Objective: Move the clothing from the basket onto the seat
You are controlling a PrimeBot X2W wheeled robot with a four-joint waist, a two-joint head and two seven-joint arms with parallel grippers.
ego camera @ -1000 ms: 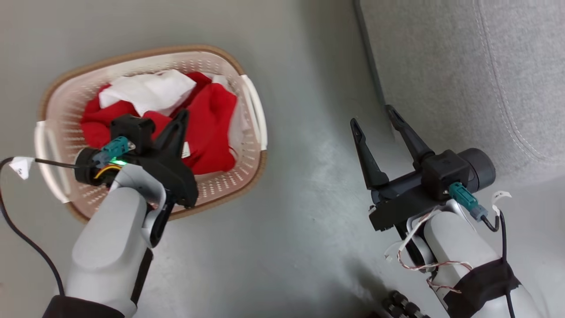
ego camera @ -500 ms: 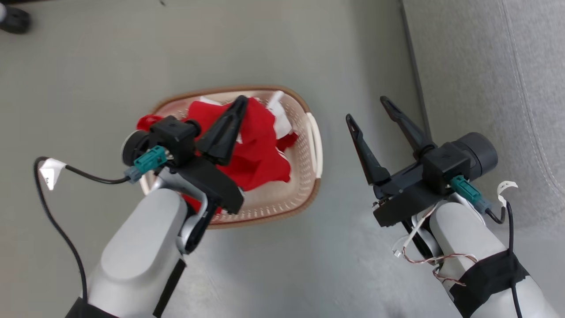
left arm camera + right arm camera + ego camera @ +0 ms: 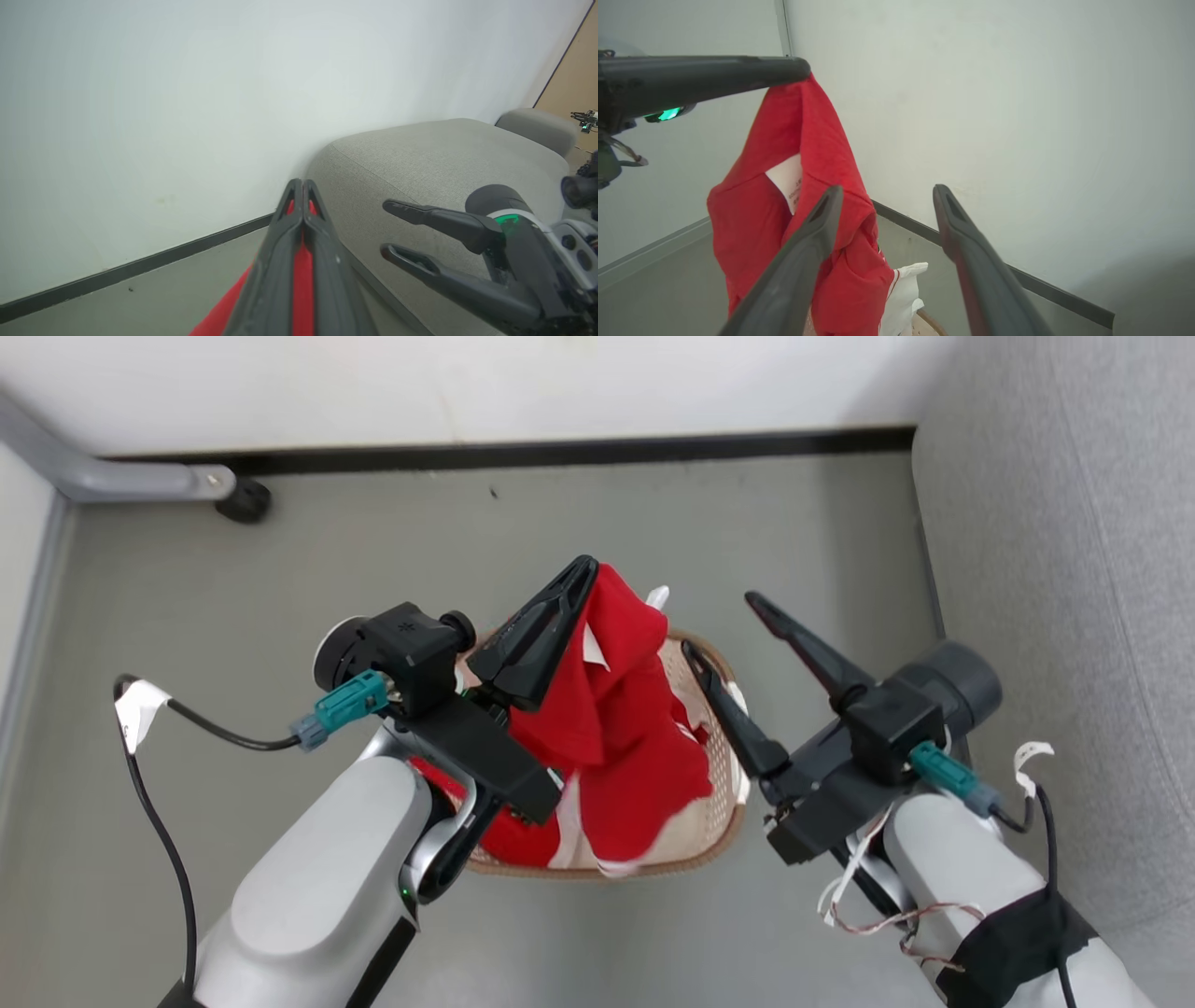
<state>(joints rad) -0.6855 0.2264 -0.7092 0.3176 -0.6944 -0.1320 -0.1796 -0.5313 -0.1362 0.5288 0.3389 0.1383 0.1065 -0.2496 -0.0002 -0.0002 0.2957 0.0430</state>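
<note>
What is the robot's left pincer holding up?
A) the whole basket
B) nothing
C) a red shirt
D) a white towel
C: the left pincer is shut on a red shirt that hangs down over the basket.

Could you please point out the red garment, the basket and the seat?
red garment (image 3: 616, 728): head view, on its hanging red body.
basket (image 3: 714, 803): head view, on its perforated cream wall.
seat (image 3: 1055, 569): head view, on its grey upholstery.

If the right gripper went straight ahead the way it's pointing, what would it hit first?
Probably the plain white wall: the open right gripper frames it. Its finger may brush the hanging red garment first; depth is unclear.
</note>
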